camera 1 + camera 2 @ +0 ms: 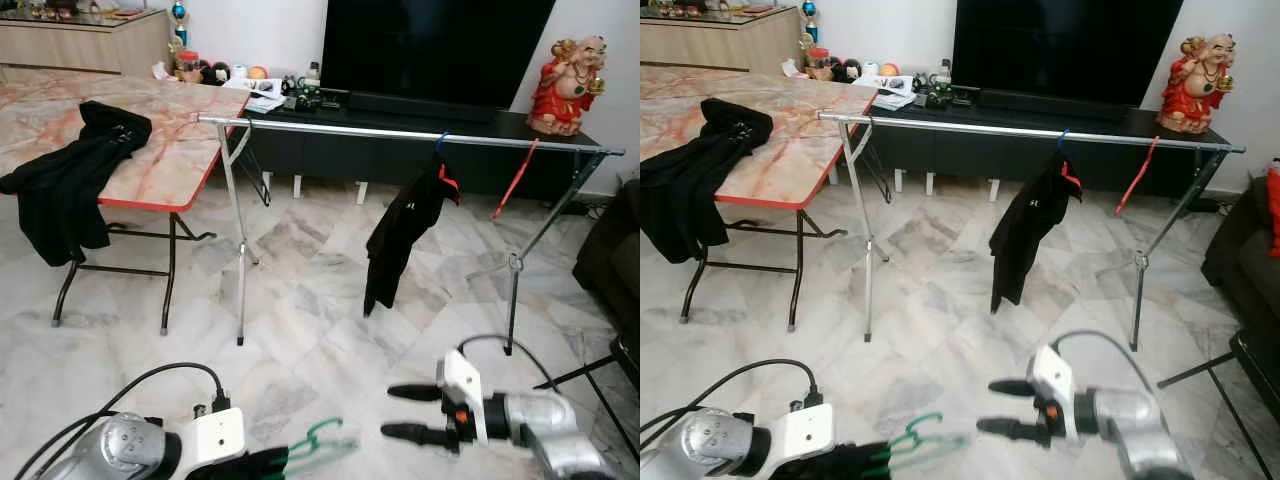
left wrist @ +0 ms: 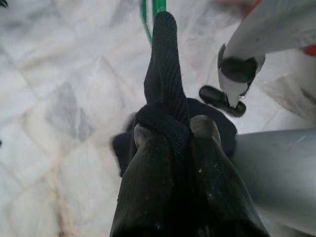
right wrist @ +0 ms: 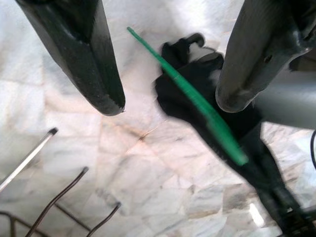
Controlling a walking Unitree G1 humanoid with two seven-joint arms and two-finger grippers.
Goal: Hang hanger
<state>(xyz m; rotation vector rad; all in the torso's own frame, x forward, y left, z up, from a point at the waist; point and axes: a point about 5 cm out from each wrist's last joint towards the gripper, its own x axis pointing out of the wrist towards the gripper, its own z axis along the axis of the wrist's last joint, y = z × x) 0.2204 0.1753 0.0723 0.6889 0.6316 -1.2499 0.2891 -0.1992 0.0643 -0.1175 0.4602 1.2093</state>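
your left claw (image 1: pixel 262 463) is clamped on a black garment (image 2: pixel 165 94) that carries the green hanger (image 1: pixel 318 440), hook pointing toward the right claw (image 1: pixel 400 412), whose fingers stand wide, likely so you can pass it across. the clothes rail (image 1: pixel 400 133) stands well ahead, with free bar beside the hung black shirt (image 1: pixel 405 232).
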